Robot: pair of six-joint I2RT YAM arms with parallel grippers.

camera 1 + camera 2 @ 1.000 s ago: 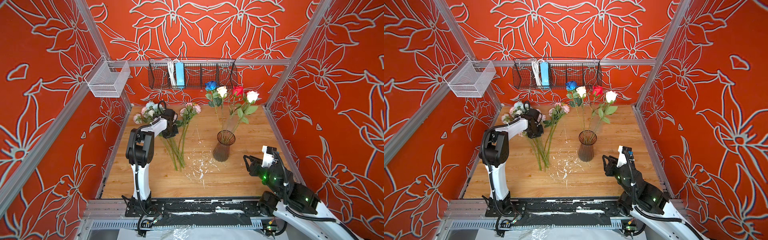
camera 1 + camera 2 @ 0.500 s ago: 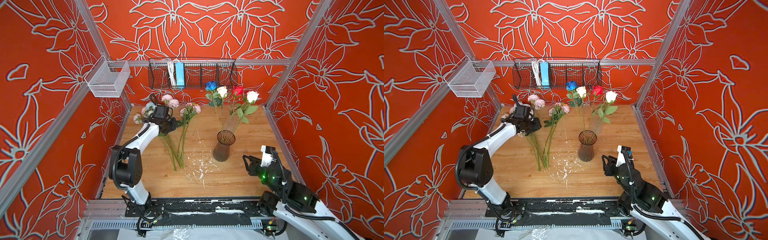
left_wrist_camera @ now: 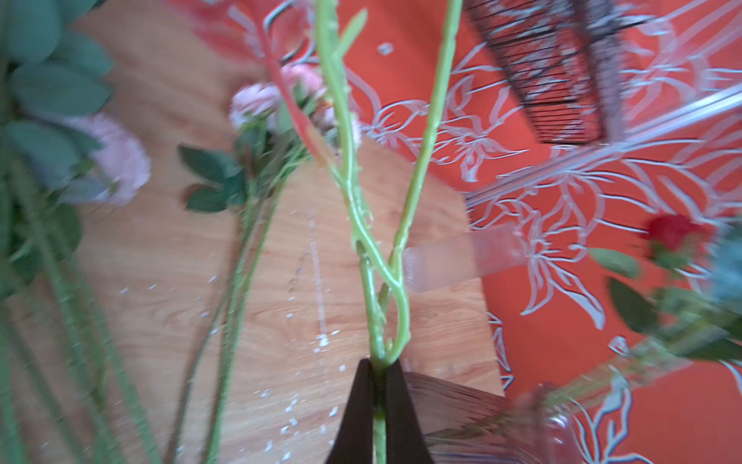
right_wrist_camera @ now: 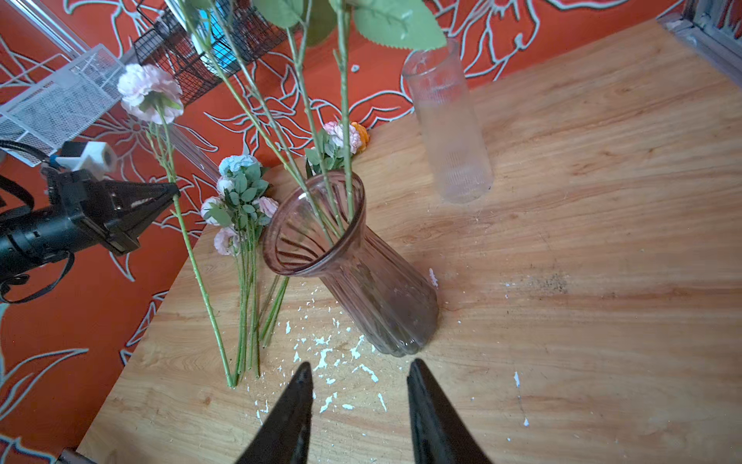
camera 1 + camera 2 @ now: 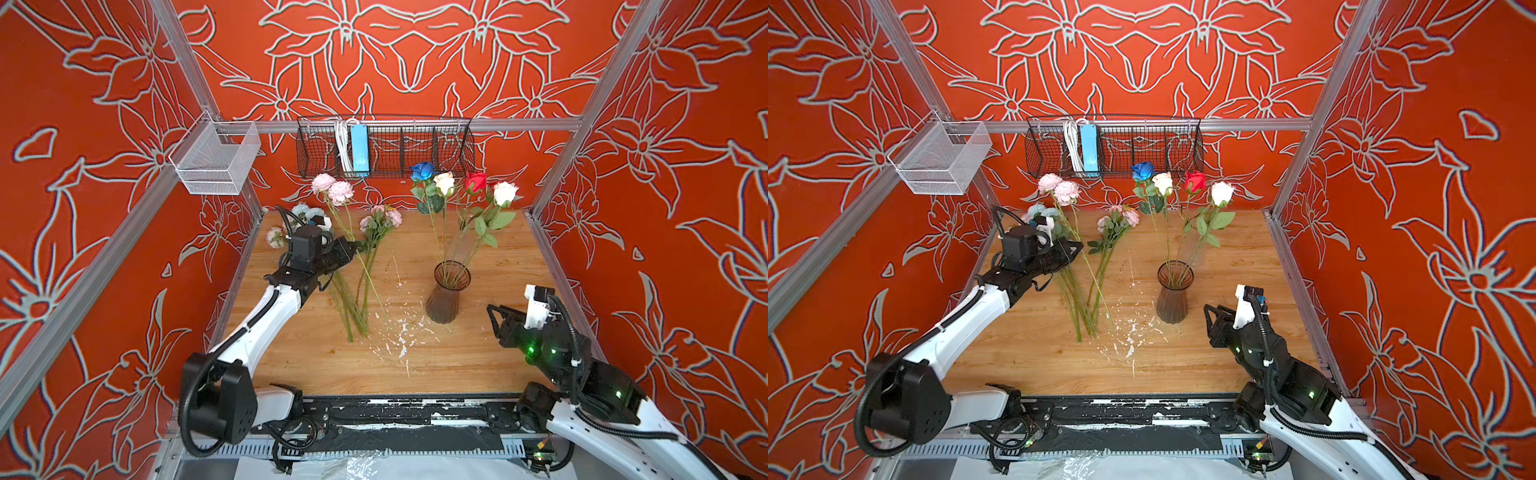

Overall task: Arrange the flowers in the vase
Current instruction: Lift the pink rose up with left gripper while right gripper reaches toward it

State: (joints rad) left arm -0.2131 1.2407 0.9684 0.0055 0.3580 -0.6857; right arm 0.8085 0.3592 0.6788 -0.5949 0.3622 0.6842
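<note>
Two pale pink peony blooms on one forked green stem [image 5: 340,192] stand raised at the left rear. The left gripper [image 5: 353,247] is clamped tight on that stem below the fork. In the right wrist view the stem's lower end is down at the wooden tabletop [image 5: 511,270], though I cannot tell whether it touches.

Beneath and beside that gripper the other loose flowers [image 5: 392,217] lie flat on the wood, with pale blue and pink heads toward the back wall and green stems gathered toward the front.

To their right, apart from them, a smoky ribbed glass vase [image 5: 445,297] stands upright. It holds four long-stemmed roses [image 5: 476,181], deep blue, cream, red and white. A clear ribbed glass cylinder [image 4: 449,128] stands behind it.

Farthest right, the right gripper [image 5: 491,311] hangs near the vase's base, its jaws partly parted with nothing between them.
</note>
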